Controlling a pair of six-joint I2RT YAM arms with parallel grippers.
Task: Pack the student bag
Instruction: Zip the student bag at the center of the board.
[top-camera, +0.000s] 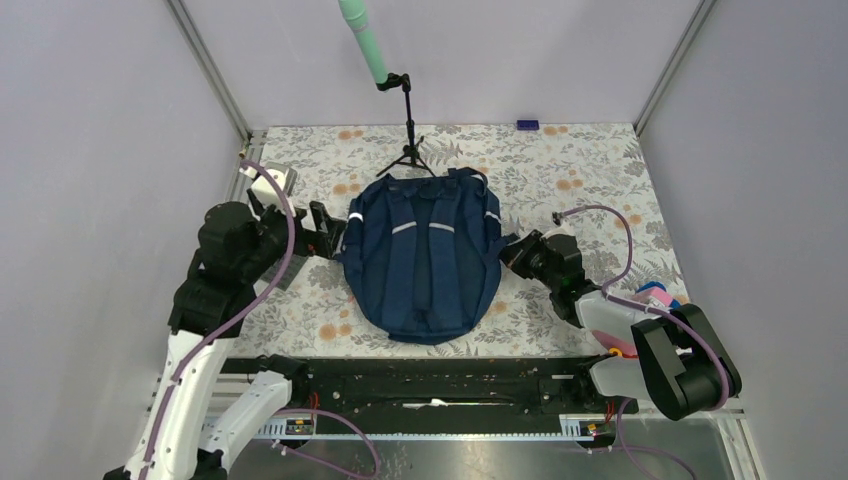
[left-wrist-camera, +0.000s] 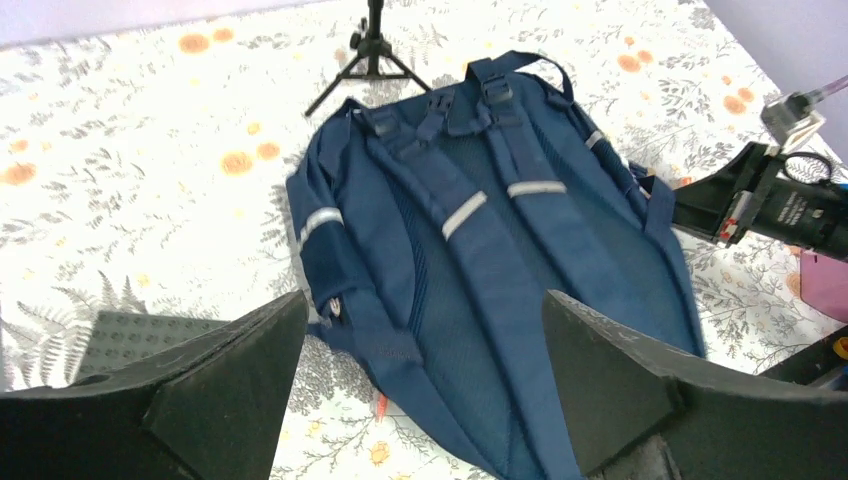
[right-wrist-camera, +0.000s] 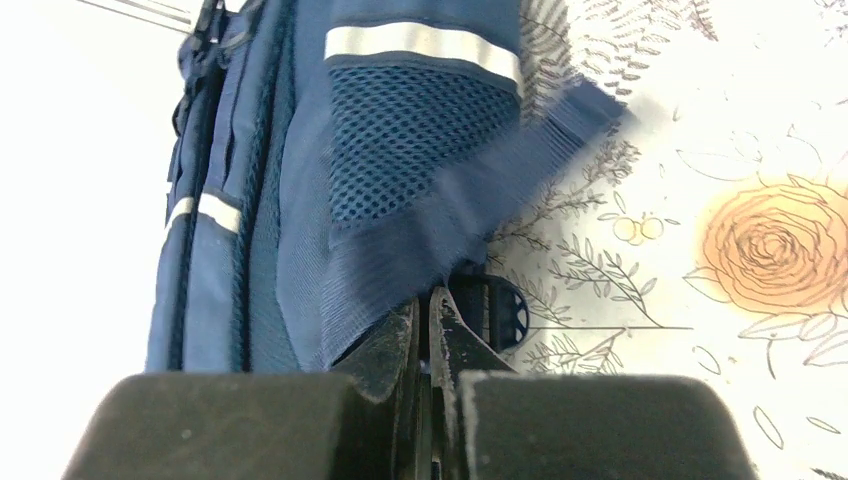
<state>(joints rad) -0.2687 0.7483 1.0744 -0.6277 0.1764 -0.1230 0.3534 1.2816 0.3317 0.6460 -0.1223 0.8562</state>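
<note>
Here's the student bag, flat on the flowered counter, lying squarely between the two pincers. Its padded back and shoulder straps face up, so the front pockets are underneath.

The left pincer is spread wide with nothing in it. It sits just beside the bag's edge, and from its own camera the whole bag lies straight ahead between the fingers.

On the other side, the right pincer has its fingers pressed together. From its wrist view a blue webbing strap runs right down into the tips, so it looks to be pinching that strap at the bag's side, just below the mesh pocket. The strap is blurred, so exactly how firm that hold is I can't tell.

So how far along are we? Very early, by my reading. No opening shows from any view, no open zip is in sight with the bag face down, and nothing is going in.

Behind the right pincer, back by its own arm and well apart from the bag, some pink and blue things peek out. They may be what gets packed, but they're too hidden to name.

What's left looks like nearly everything: getting the bag turned or positioned, opening it, loading it and closing it.
</note>
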